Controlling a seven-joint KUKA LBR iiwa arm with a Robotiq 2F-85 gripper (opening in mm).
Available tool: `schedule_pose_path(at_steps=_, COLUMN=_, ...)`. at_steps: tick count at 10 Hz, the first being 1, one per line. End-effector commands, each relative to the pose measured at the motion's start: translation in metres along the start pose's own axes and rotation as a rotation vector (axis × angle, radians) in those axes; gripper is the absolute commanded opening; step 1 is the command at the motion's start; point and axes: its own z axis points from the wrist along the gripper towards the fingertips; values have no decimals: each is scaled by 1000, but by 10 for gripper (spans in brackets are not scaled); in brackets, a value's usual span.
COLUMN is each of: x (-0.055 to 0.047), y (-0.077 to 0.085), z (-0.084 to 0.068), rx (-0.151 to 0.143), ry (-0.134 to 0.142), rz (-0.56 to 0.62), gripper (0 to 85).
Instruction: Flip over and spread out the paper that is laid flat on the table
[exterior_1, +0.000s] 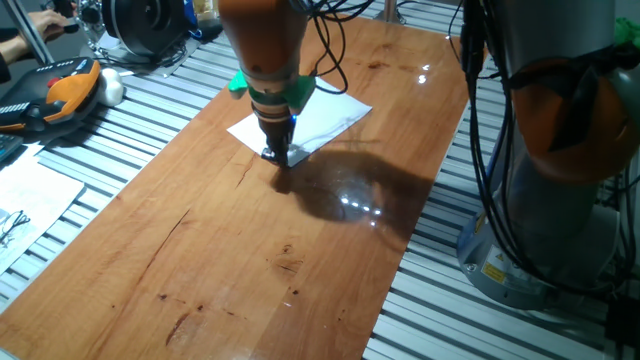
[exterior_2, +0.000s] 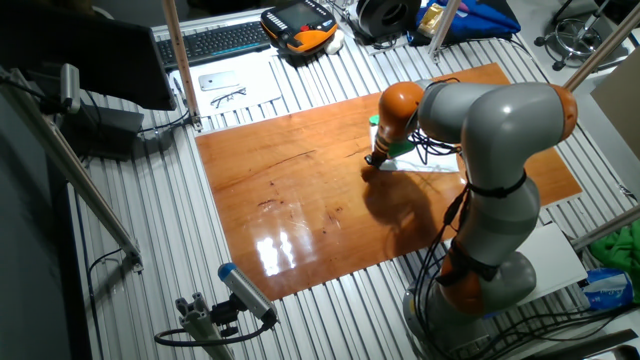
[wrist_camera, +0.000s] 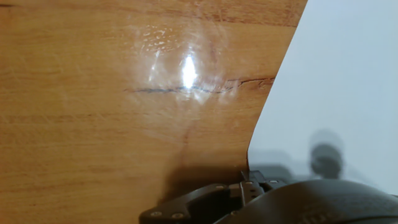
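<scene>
- The paper (exterior_1: 318, 118) lies flat on the table (exterior_1: 250, 260), toward the far end of the wooden top in one fixed view, its blank white face up
- The gripper (exterior_1: 276, 156) points straight down at the sheet's near corner, its black fingertips right at the paper's edge, touching or all but touching the wood
- The jaws are pressed together: in both fixed views the tips merge into one small dark shape, and the hand view shows only a piece of black housing at the bottom of the frame
- In the hand view the paper (wrist_camera: 348, 93) fills the right side, its edge curving down to the housing, with bare glossy table (wrist_camera: 112, 124) to the left
- In the other fixed view the orange-and-grey arm bends over the table (exterior_2: 300, 210) and hides most of the paper (exterior_2: 440, 166); the gripper (exterior_2: 376, 160) sits at the sheet's left end
- A green part on the wrist (exterior_1: 298, 92) hangs just above the paper
- The table rests on a grey ribbed slat surface (exterior_1: 500, 320), where a keyboard (exterior_2: 215, 42) and other white sheets (exterior_2: 228, 88) lie well apart from the paper
</scene>
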Motion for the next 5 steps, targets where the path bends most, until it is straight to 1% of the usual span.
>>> schedule_pose_path(at_steps=1, x=-1, y=2, z=-8, rx=-4, ry=-2, rz=5, gripper=0)
schedule_pose_path(at_steps=3, x=-5, y=8, z=-27, rx=-37, ry=-4, rz=28, gripper=0)
schedule_pose_path(at_steps=4, x=-8, y=11, z=-40, rx=-39, ry=-6, rz=39, gripper=0)
schedule_pose_path(at_steps=5, x=-11, y=15, z=-55, rx=-34, ry=-12, rz=45, gripper=0)
